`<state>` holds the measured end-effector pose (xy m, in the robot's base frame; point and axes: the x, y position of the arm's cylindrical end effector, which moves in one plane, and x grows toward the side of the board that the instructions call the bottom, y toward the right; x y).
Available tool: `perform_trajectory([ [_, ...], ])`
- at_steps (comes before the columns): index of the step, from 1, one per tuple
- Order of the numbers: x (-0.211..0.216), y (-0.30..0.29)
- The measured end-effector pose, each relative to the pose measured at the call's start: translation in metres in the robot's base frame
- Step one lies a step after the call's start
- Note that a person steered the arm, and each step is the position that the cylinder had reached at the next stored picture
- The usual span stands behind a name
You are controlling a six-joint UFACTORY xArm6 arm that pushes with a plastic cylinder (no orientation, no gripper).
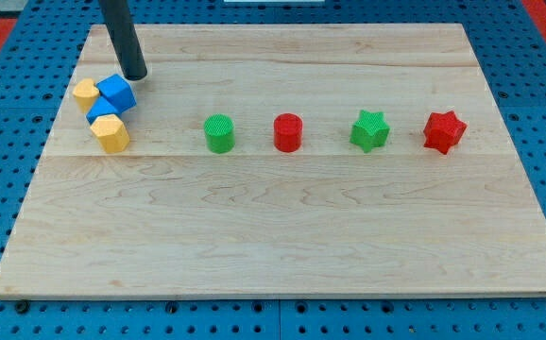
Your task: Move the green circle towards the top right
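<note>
Pale wooden bench (282, 236) on a blue perforated floor carries a row of blocks across its middle. At the row's left end stands the green circle (219, 133), upright on the bench, left of centre. Just to its right sits a red circle (289, 132), then a green star (369, 130), then a red star (444, 131), each apart from the next. Well to the view's left of the green circle, I see a tight cluster: two blue blocks (115, 93) touching a yellow block (86, 93) on their left and a yellow hexagon (110, 133) below. My tip (136, 76) rests just above the cluster's upper blue block, well apart from the green circle. I have no jaws on this rod.
</note>
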<state>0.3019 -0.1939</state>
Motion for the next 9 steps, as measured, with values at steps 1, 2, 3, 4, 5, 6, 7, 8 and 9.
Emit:
perform_trajectory([
  [1, 0.000, -0.004],
  [2, 0.000, -0.006],
  [3, 0.000, -0.008],
  [4, 0.007, 0.028],
  [5, 0.024, 0.037],
  [6, 0.071, 0.064],
  [7, 0.088, 0.077],
  [8, 0.089, 0.077],
  [9, 0.103, 0.083],
])
